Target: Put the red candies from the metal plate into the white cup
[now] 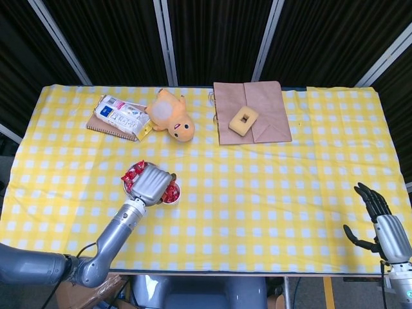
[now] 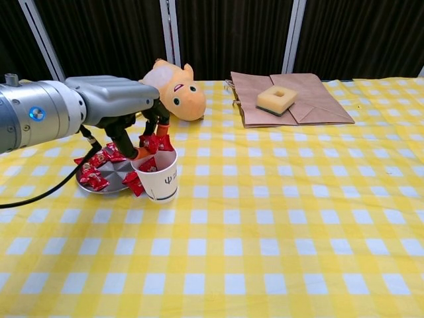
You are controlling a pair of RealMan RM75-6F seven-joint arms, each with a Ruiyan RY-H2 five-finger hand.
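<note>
Toward the front-left part of the table [image 2: 278,265], the metal plate [image 2: 109,173] lay on the yellow checked cloth with several red candies [image 2: 93,177] on it. The left hand [image 2: 122,103] hung over the white cup [image 2: 157,173], which stood just right of the plate and touching its edge; the fingers [image 2: 147,136] were curled down around one red candy [image 2: 154,142] held right above the cup's mouth. More red wrappers showed inside the cup, and one candy lay against its left wall at the plate's rim. Nearer the back edge lay a snack packet [image 1: 119,117] on a notebook, then an orange plush toy [image 1: 171,114] on its side, then a brown paper bag [image 1: 251,111] with a square sponge [image 1: 243,120] on top. At the front-right corner, the right hand [image 1: 376,219] hovered over the table, holding nothing, fingers spread apart.
</note>
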